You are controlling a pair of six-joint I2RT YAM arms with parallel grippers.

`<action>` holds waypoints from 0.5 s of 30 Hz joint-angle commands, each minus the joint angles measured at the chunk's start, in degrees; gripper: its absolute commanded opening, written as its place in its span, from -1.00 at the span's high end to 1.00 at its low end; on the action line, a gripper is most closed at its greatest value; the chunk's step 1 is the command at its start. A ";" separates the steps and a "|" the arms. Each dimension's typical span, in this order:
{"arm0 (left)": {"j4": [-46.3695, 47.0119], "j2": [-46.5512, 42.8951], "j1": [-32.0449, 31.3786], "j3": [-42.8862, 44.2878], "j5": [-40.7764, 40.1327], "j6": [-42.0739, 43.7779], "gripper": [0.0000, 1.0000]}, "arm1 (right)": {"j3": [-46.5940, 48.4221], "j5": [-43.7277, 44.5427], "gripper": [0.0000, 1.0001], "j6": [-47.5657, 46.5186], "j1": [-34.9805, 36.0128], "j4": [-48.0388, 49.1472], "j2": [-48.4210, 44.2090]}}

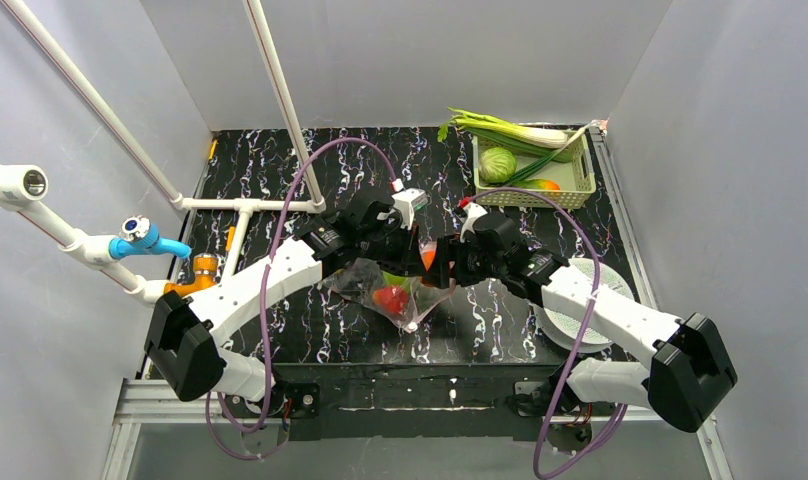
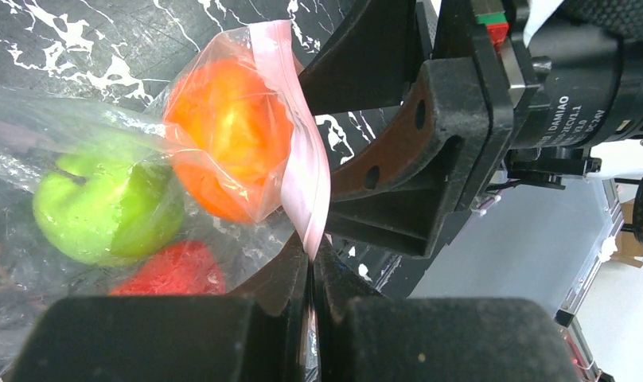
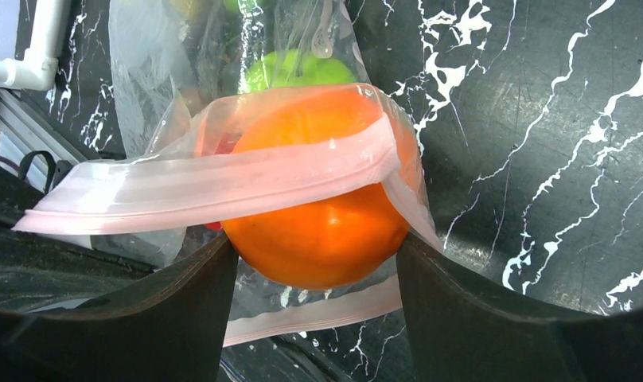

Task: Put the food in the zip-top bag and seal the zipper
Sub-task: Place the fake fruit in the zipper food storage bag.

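Observation:
The clear zip-top bag (image 1: 405, 305) lies mid-table between both arms. My left gripper (image 2: 312, 263) is shut on its pink zipper (image 2: 301, 171) and holds the bag's mouth up. My right gripper (image 3: 318, 267) is shut on an orange fruit (image 3: 322, 239), one finger on each side. The fruit sits halfway in the bag's mouth, with one zipper strip (image 3: 207, 187) draped over it and the other below it. A green fruit (image 2: 103, 207) and a red one (image 2: 171, 270) lie inside the bag. In the top view the grippers (image 1: 417, 248) (image 1: 446, 262) meet at the orange fruit (image 1: 429, 256).
A pale green mesh basket (image 1: 580, 185) at the back right holds a leek (image 1: 510, 130), a green cabbage (image 1: 497, 164) and an orange-yellow piece. A white round disc (image 1: 600, 275) lies under the right arm. White pipes (image 1: 245, 205) with a blue valve (image 1: 145, 238) stand at the left.

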 commanded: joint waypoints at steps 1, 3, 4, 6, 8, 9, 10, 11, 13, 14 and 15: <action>1.40 -1.67 -0.66 -0.35 1.69 -1.01 1.00 | -1.41 1.05 0.94 1.73 0.06 6.04 1.25; 1.67 -1.41 -1.12 -0.62 1.64 -1.61 1.00 | -1.80 1.59 0.94 1.86 0.01 6.21 1.64; 1.70 -1.15 -1.34 -0.65 1.64 -1.89 1.00 | -1.98 1.99 0.94 1.95 0.01 6.22 1.77; 1.00 0.07 -1.47 -0.17 1.97 -2.59 1.00 | -2.70 2.86 0.94 2.53 -0.40 6.43 1.85; 0.11 0.06 -1.45 0.24 1.06 -2.22 1.00 | -3.35 3.02 0.94 3.12 -0.74 6.70 1.65; -0.34 -0.10 -1.44 0.50 0.36 -1.85 1.00 | -3.57 3.02 0.94 3.40 -1.00 6.87 1.62; -0.88 -0.35 -1.44 0.68 -0.50 -1.46 1.00 | -3.73 2.92 0.94 3.62 -1.28 6.97 1.69; -1.20 -0.60 -1.44 0.85 -1.29 -1.08 1.00 | -3.72 2.60 0.92 3.79 -1.63 7.06 1.74; -1.43 -1.23 -1.48 0.70 -2.68 -0.55 1.00 | -3.05 1.69 0.88 3.80 -1.92 7.00 2.18; -1.48 -1.43 -1.44 0.65 -3.11 -0.41 1.00 | -2.47 1.14 0.83 3.69 -1.92 6.80 2.53; -1.49 -1.64 -1.44 0.64 -3.39 -0.33 1.00 | -1.85 0.71 0.79 3.67 -1.92 6.66 2.79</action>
